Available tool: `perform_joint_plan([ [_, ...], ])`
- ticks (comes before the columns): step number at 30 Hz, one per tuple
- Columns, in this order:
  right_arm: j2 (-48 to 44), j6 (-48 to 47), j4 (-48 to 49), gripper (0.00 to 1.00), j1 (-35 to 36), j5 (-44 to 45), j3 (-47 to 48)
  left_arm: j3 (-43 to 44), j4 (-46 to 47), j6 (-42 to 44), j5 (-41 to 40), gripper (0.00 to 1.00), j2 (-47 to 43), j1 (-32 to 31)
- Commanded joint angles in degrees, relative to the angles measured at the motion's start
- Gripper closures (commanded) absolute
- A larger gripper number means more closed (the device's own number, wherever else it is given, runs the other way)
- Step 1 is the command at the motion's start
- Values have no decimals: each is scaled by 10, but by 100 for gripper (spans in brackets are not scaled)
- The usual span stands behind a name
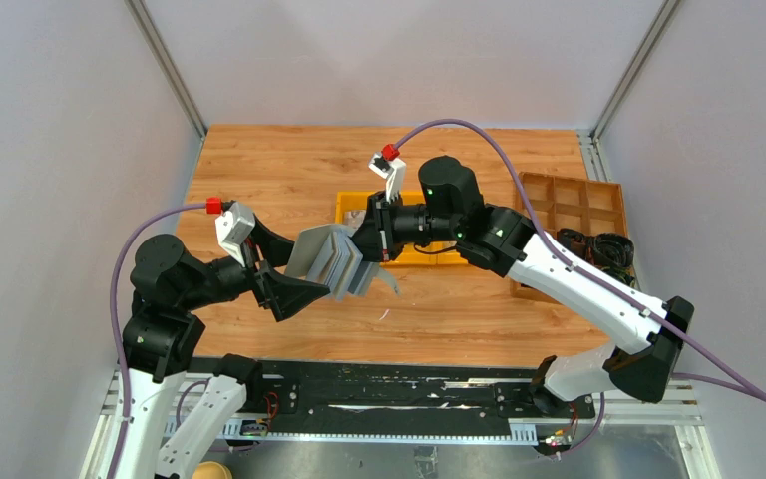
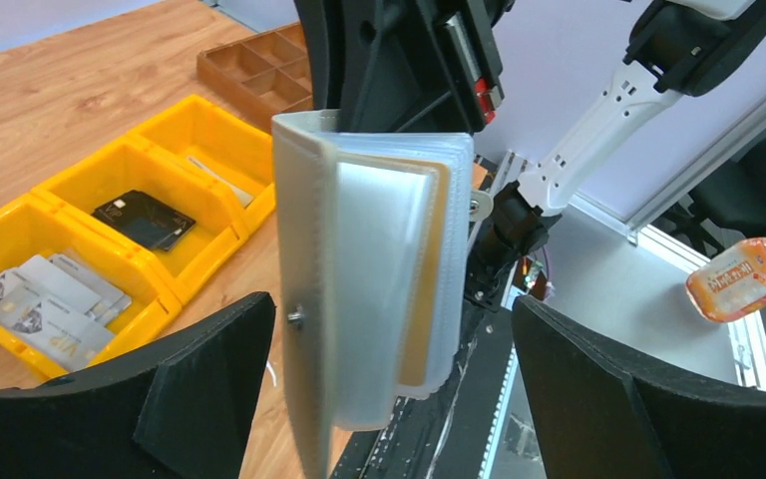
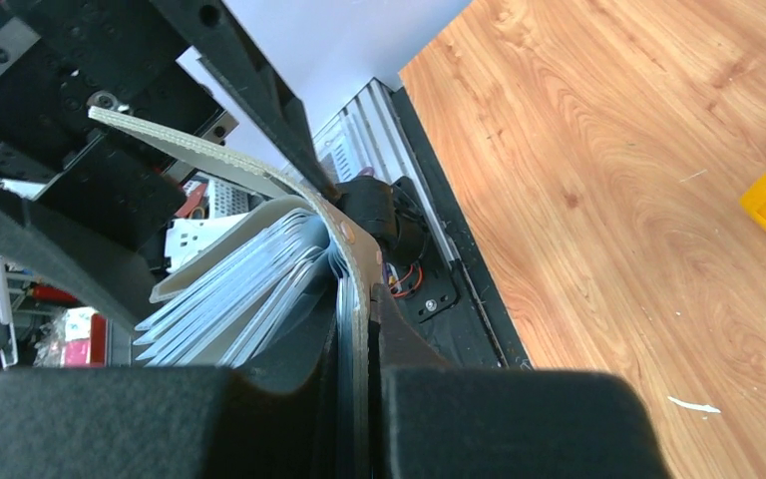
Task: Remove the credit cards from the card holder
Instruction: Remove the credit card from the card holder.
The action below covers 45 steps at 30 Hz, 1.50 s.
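My right jaws pinch the cover of the card holder [image 1: 334,261], holding it up mid-frame so its pockets fan open. My left jaws gape wide around it, ready to pull a card. Some credit cards [image 2: 45,299] lie in the yellow tray [image 2: 199,130], lower left.

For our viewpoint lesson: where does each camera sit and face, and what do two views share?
Top external: above and behind, looking down on the table; both arms show.
Left wrist: on the left arm, facing the card holder; open left gripper shows.
Right wrist: on the right arm, looking along the holder's cover; shut right gripper shows.
Shared: all see the holder.
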Motion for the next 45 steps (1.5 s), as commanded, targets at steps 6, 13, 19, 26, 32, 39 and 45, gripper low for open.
perform_joint_plan([
  [6, 23, -6, -26, 100, 36, 68, 62, -43, 51, 0, -24, 5, -30, -2],
  [13, 26, -2, -19, 100, 43, 70, 65, -40, 32, 62, -117, 13, -35, -2],
  [19, 33, -2, -25, 100, 46, 71, 71, -43, 25, 71, -122, 15, -38, -2],
  [26, 12, -16, -19, 100, 45, 69, 52, -28, 6, 107, -160, 32, -47, -2],
  [32, -23, -20, 22, 100, 39, 42, 8, -16, 17, 91, -159, 42, -53, -2],
  [39, -48, -23, 59, 100, 32, 6, -27, -7, 21, 72, -130, 45, -52, -2],
  [45, -60, -21, 98, 100, 30, -38, -43, -4, 12, 88, -208, 64, -50, -2],
])
